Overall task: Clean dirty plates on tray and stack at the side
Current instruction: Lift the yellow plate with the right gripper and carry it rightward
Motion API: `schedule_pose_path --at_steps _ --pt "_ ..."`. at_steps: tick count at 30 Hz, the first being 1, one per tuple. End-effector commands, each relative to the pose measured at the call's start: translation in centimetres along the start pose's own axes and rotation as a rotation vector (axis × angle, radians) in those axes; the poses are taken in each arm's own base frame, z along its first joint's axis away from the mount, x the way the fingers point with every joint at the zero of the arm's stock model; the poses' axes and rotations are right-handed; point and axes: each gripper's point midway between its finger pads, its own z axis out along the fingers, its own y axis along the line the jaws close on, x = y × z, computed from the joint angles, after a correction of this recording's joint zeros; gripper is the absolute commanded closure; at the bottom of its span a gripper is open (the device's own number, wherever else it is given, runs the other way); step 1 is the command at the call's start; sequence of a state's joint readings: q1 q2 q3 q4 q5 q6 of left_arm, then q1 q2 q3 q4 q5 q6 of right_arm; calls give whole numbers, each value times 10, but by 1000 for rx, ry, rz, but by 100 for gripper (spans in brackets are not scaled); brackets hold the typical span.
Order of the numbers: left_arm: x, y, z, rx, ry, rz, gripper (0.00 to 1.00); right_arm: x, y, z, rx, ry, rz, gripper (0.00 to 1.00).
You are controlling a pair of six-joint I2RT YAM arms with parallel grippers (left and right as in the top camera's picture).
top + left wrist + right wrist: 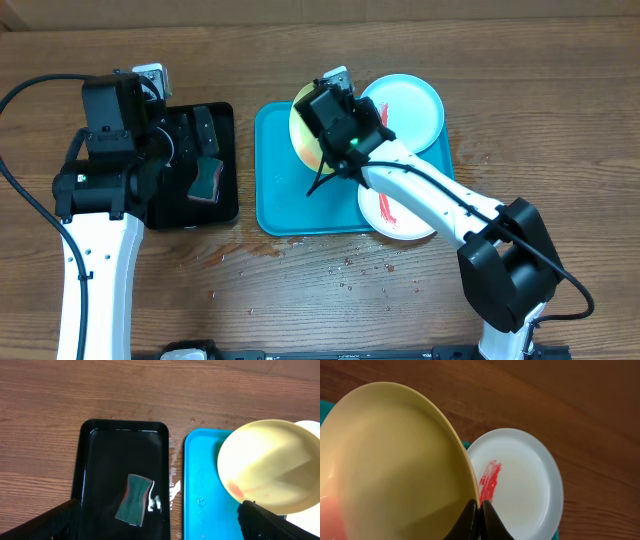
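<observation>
As my right gripper clamps shut on the round yellow-green plate, it tilts over the turquoise plastic tray. My left gripper stands wide open, empty.

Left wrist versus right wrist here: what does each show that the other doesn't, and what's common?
Left wrist only: the black tray with a sponge lying in it. Right wrist only: the right gripper shut on the rim of the yellow plate, and a red smear on the light blue plate. Both: that yellow plate and part of the turquoise tray.
</observation>
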State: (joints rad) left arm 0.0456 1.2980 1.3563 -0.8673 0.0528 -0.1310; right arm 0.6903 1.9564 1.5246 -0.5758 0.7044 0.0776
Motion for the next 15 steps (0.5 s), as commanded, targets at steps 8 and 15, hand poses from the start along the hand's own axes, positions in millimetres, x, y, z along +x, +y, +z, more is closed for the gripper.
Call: schedule_pose_path --at_steps 8,15 --pt "-10 2 -10 8 -40 11 0 -41 -29 -31 286 -163 -20 96" --pt "-21 34 -14 1 -82 21 0 -60 -11 -51 290 -244 -71 96"
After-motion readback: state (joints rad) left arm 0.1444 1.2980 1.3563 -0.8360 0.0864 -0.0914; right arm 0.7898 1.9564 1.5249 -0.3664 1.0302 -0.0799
